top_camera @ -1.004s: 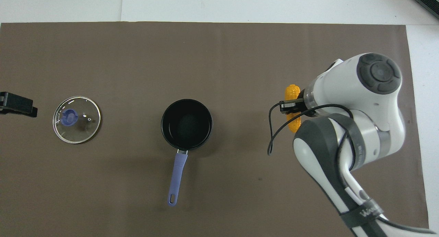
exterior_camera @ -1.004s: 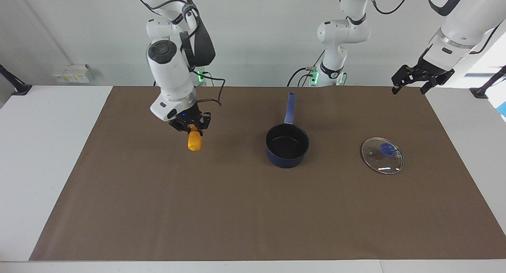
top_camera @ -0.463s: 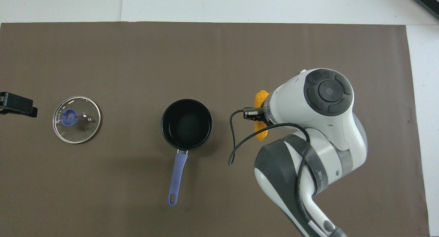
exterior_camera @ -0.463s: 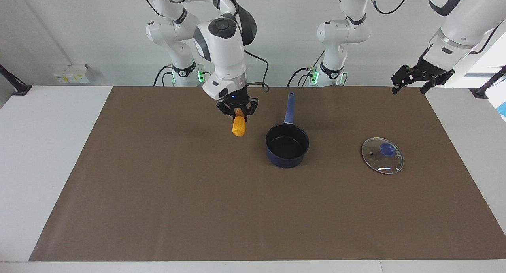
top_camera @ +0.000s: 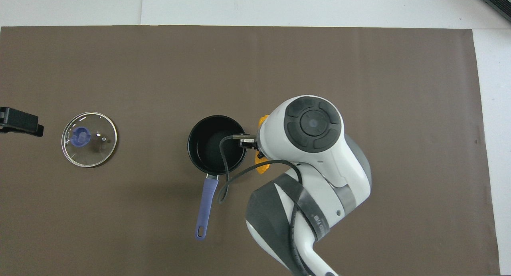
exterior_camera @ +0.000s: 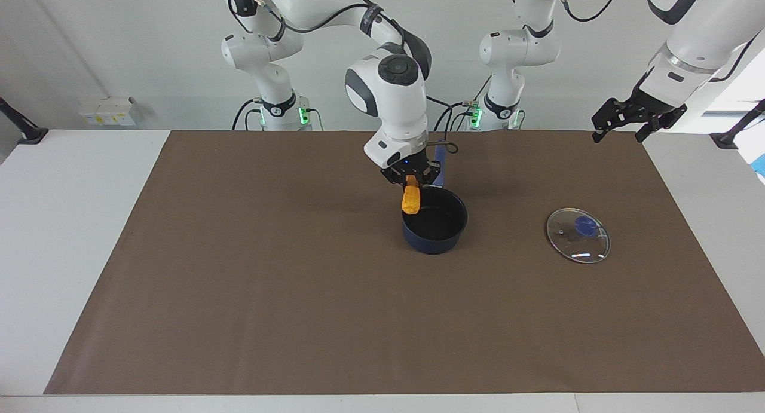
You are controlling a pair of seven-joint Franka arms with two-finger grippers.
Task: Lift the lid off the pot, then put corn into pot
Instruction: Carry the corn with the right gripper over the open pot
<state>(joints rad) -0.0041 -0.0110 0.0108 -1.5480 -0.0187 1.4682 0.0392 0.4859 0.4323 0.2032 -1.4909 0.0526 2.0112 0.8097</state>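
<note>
Lid (exterior_camera: 578, 235) flat beside pot (exterior_camera: 434, 226)

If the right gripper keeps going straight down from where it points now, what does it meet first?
Probably the pot: the right gripper, shut on the corn, hangs over its rim at the right arm's side, so the corn's lower end would touch the rim or the black inside first; depth is unclear.

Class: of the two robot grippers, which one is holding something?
The right gripper, raised by the pot's rim, is shut on the corn. The left gripper is open, empty, waiting.
</note>
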